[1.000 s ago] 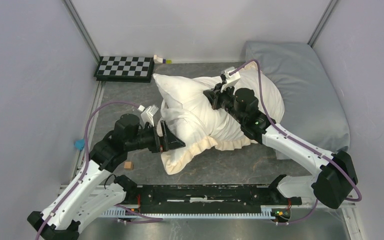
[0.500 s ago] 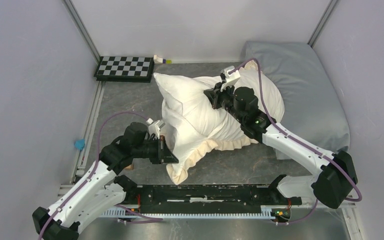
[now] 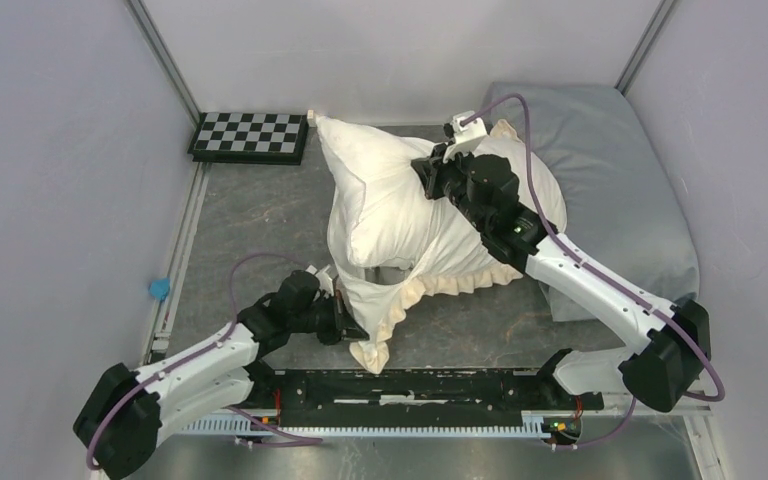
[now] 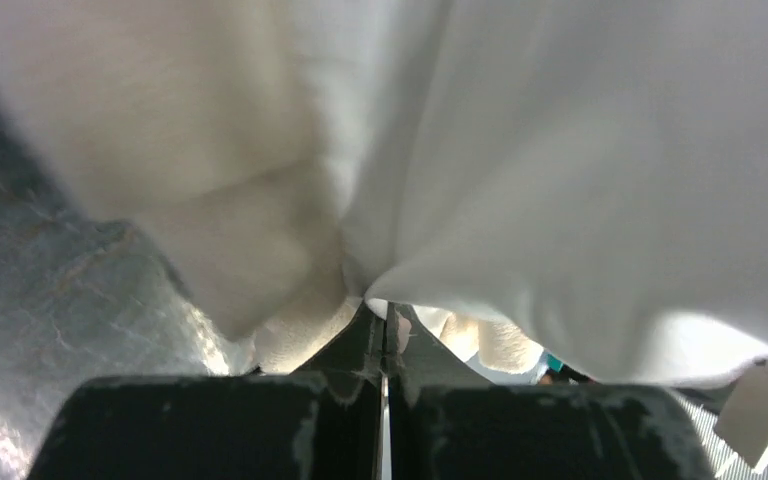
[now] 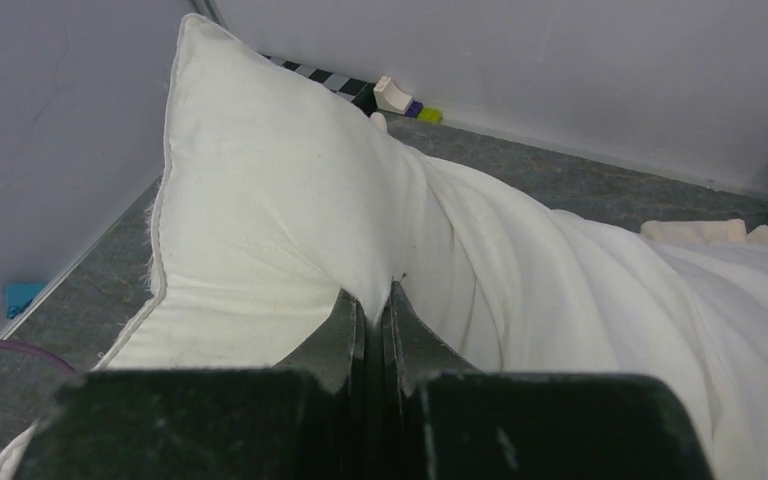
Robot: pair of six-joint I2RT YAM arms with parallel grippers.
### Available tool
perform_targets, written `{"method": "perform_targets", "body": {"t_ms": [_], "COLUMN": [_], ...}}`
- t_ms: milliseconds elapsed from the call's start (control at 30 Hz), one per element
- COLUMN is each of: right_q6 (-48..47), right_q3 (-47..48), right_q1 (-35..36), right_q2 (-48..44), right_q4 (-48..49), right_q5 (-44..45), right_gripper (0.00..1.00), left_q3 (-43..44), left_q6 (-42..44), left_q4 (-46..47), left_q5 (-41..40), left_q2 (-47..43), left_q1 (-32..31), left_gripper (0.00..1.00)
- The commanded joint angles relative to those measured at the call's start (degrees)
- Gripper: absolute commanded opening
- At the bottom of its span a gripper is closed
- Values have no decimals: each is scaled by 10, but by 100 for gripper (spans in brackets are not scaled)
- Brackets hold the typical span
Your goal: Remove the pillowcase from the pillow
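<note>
The plump white pillow (image 3: pixel 380 200) lies across the middle of the table, its bare corner toward the back wall. The cream pillowcase (image 3: pixel 390 305), with a ruffled frill, still covers its near and right part and hangs stretched toward the near edge. My left gripper (image 3: pixel 352 326) is shut on the pillowcase (image 4: pixel 520 180) at its near-left edge, with fabric pinched between the fingertips (image 4: pixel 365 335). My right gripper (image 3: pixel 430 178) is shut on the pillow (image 5: pixel 260 220), pinching a fold of its white cover. In the right wrist view a bit of frill (image 5: pixel 695 230) shows at the right.
A pale blue-grey pillow (image 3: pixel 610 170) lies along the right wall. A checkerboard (image 3: pixel 250 135) sits at the back left, with small blocks (image 5: pixel 397 97) beside it. A teal object (image 3: pixel 159 288) lies by the left wall. Grey walls close in on three sides.
My left gripper shut on the pillowcase edge. The pillow's bare corner swung toward the back wall. The right gripper kept its grip.
</note>
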Motion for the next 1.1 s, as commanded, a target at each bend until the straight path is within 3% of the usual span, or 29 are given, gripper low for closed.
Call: {"method": "perform_targets", "body": {"t_ms": [0,267,400,500,533,600,700,767,800,900,1067], "right_q6": [-30,-57,-53,-52,-52,-51,-43,-33,-29,-19,0], "right_q3": [87,137,129,106,98,74,39,20,12,4,-18], "right_q1": [-36,-37,-37,-37,-37,-37,-37,-37,-36,-37,-36], "right_q2": [-15,-29,-48,-64,-69,-79,-89,-87,-84,-74,-70], "right_q4": [56,43,43,47,48,53,62,69,72,74,93], "right_q5": [118,137,118,97,92,75,44,15,4,-17,-70], "right_gripper": [0,0,0,0,0,0,0,0,0,0,0], "left_q3": [-34,-50,-43,0,19,55,116,161,186,256,330], "left_q6": [-40,-48,-39,-19,-14,-1,16,27,33,56,74], "left_q4": [91,209,199,114,74,-11,-116,-181,-204,-256,-233], "left_q5": [-50,-67,-102,-103,-114,-148,-213,-252,-271,-291,-250], "left_q2": [76,185,182,137,112,29,-88,-136,-150,-151,-94], "left_q1": [-19,-30,-30,-30,-30,-30,-29,-29,-29,-29,-29], "left_gripper": [2,2,2,4,9,27,76,95,99,100,100]}}
